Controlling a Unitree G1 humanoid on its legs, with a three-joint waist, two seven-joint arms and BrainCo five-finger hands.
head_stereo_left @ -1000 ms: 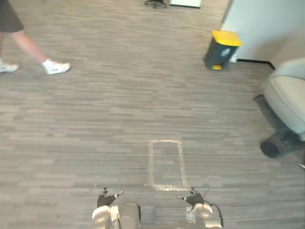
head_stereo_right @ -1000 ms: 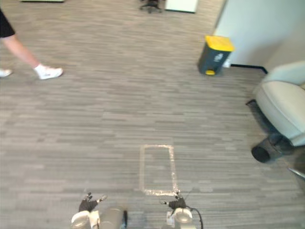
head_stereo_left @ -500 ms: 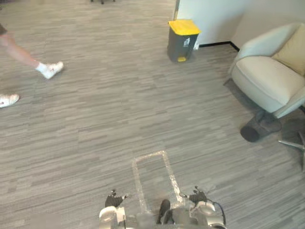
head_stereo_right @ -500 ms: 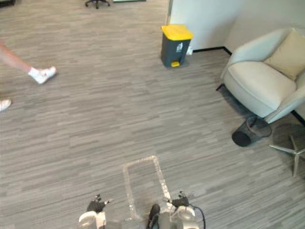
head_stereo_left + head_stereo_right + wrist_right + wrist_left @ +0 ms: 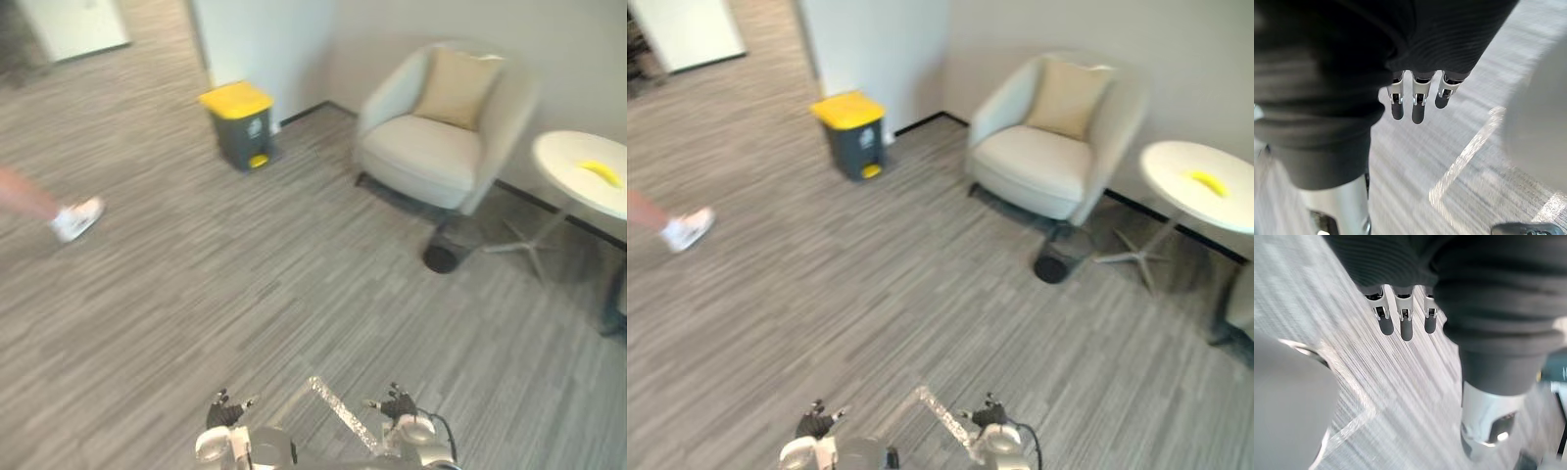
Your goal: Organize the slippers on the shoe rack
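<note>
A: Where are the slippers?
B: Cannot tell. The left hand (image 5: 223,411) and right hand (image 5: 397,403) hang empty, fingers relaxed.
A: Risk?
B: Walking blind could clip the black basket (image 5: 441,258) just beside the armchair (image 5: 431,157).

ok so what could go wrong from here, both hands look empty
1. A person's shoe is on the floor to the left; if the robot heads that way, they could collide.
2. A dark bin sits on the floor in front of the armchair, with splayed table legs beside it; both look like trip hazards.
The left hand and right hand are open, so there's nothing to drop.
</note>
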